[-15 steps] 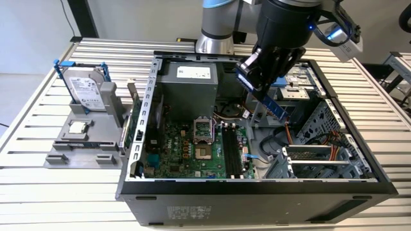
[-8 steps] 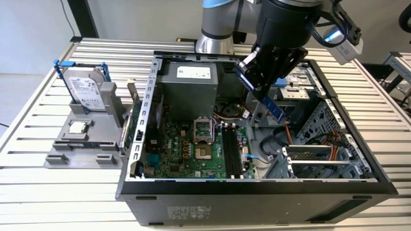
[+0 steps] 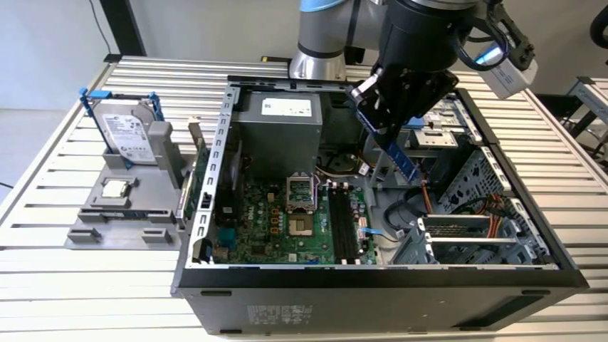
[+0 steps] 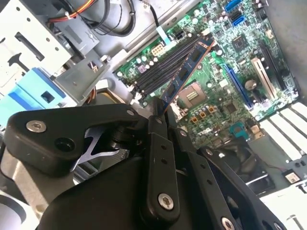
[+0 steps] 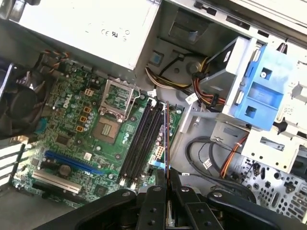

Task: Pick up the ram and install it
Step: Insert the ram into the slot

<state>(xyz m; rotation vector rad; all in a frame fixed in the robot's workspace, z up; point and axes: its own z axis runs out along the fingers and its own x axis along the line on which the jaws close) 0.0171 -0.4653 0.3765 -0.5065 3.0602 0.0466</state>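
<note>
Our gripper (image 3: 383, 128) is clamped near the middle of the ram (image 3: 404, 162), holding it tilted inside the case (image 3: 380, 292), above the slots (image 3: 347, 224). We judge pickup done and seating not yet.

The work surface is a table (image 3: 57, 285) of pale metal slats that run from the exterior view's left to its right, with narrow dark grooves between them. The light is bright and even, and the slats shine softly. Beside the table, at the exterior view's left, lies a light grey floor (image 3: 24, 142). Farther back there is a pale plain wall (image 3: 48, 35), with a dark upright post (image 3: 133, 28) in front of it. At the exterior view's right stands the corner of a second slatted table (image 3: 591, 96), apart from the first.
</note>
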